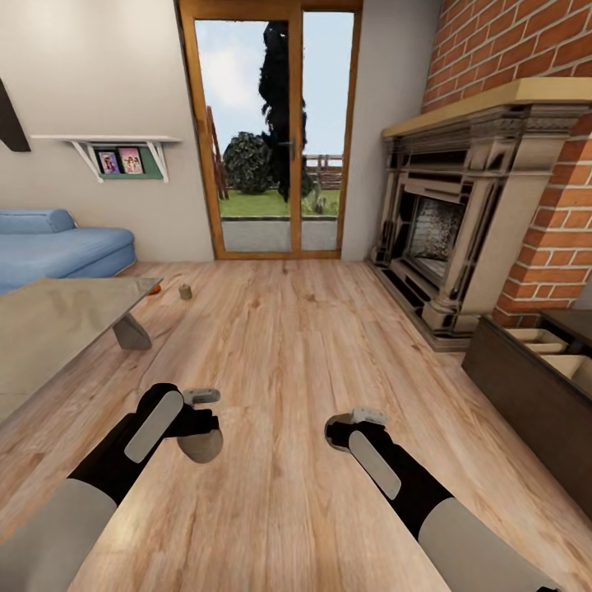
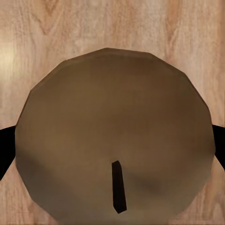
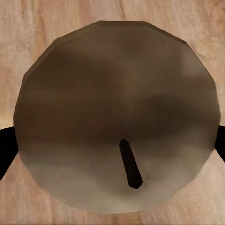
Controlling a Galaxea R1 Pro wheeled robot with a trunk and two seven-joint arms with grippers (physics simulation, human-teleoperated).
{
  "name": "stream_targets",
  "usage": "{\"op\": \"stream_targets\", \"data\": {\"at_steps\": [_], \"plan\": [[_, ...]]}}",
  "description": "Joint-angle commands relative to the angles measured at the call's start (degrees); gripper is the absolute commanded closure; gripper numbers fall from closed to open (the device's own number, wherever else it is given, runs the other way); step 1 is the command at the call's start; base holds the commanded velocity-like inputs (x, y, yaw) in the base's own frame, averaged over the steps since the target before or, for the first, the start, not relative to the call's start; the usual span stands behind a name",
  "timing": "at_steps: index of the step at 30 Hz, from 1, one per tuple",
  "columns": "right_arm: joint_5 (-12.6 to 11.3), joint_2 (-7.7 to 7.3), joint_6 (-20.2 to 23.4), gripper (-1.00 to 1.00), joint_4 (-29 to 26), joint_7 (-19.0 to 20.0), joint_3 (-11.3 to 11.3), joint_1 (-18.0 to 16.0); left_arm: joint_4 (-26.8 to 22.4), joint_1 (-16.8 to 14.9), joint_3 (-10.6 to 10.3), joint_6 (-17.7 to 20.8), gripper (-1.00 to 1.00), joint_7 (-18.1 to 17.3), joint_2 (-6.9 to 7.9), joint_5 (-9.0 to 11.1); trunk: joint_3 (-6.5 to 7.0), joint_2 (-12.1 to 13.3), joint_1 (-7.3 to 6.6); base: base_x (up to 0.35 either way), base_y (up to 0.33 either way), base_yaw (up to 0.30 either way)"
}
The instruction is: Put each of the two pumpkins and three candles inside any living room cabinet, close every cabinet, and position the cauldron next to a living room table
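My left gripper [image 1: 200,434] is shut on a grey-brown candle [image 1: 201,446], held low over the wooden floor. In the left wrist view the candle's top [image 2: 112,117] with its dark wick sits between the black fingers [image 2: 3,152]. My right gripper [image 1: 339,431] is shut on a second candle [image 3: 117,108], whose black fingers [image 3: 4,147] press its sides. A third candle [image 1: 186,290] stands on the floor past the table [image 1: 49,321]. An orange sliver, a pumpkin [image 1: 156,289], peeks out at the table's far corner. The dark cabinet [image 1: 526,395] at the right has drawers [image 1: 538,337] open.
A brick fireplace [image 1: 448,238] with a raised hearth lines the right wall beyond the cabinet. A blue sofa [image 1: 57,247] stands at the far left and a glass door [image 1: 275,123] straight ahead. Open wooden floor [image 1: 288,345] stretches between table and cabinet.
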Motion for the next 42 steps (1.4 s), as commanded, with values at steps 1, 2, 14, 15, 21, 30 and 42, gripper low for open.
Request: {"op": "stream_targets", "data": {"at_steps": [1,2,14,15,21,30,42], "plan": [[-0.47,-0.02,-0.08,1.0,-0.09,-0.46,0.14,-0.06,-0.05,-0.05,-0.17,0.01,1.0,0.55,0.06,0.53,-0.06,-0.03,0.02,0.314,0.127,0.001],[-0.47,-0.03,-0.08,1.0,-0.09,-0.46,0.14,-0.05,-0.05,-0.05,-0.17,0.01,1.0,0.55,0.06,0.53,-0.06,-0.03,0.02,0.314,0.127,0.0],[-0.47,-0.03,-0.08,1.0,-0.1,-0.46,0.14,-0.06,-0.04,-0.05,-0.17,0.01,1.0,0.55,0.06,0.53,-0.06,-0.03,0.02,0.314,0.119,0.0],[-0.47,-0.03,-0.08,1.0,-0.1,-0.46,0.14,-0.05,-0.04,-0.05,-0.17,0.01,1.0,0.55,0.06,0.53,-0.06,-0.03,0.02,0.314,0.107,0.0],[-0.47,0.03,-0.08,1.0,-0.1,-0.46,0.14,-0.06,-0.11,-0.05,-0.17,0.01,1.0,0.55,0.06,0.53,-0.06,-0.03,0.02,0.314,0.104,0.0],[-0.47,0.05,-0.08,1.0,-0.09,-0.46,0.14,-0.06,-0.13,-0.05,-0.17,0.01,1.0,0.55,0.06,0.53,-0.06,-0.03,0.02,0.314,0.084,0.0],[-0.47,0.02,-0.08,1.0,-0.1,-0.46,0.14,-0.06,-0.13,-0.05,-0.19,0.01,1.0,0.55,0.06,0.53,-0.06,-0.03,0.02,0.314,0.009,0.0]]}}
